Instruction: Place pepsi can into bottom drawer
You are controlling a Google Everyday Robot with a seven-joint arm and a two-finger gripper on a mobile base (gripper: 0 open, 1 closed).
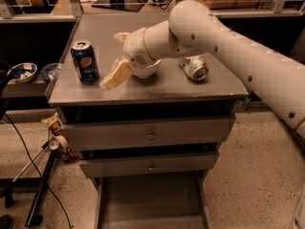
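In the camera view, my gripper [111,60] sits low over the cabinet top [162,87], just beside the pepsi can [85,61] (upright, near the top's left edge); my fingers [116,74] are spread wide, holding nothing; the bottom drawer [147,209] stands pulled out below; a dented silver can [195,67] lies beyond my wrist.

only mark was the round red-white-blue pepsi logo on the can [85,61]; no lettering readable. gripper [112,59] sat just beside the can, fingers apart.
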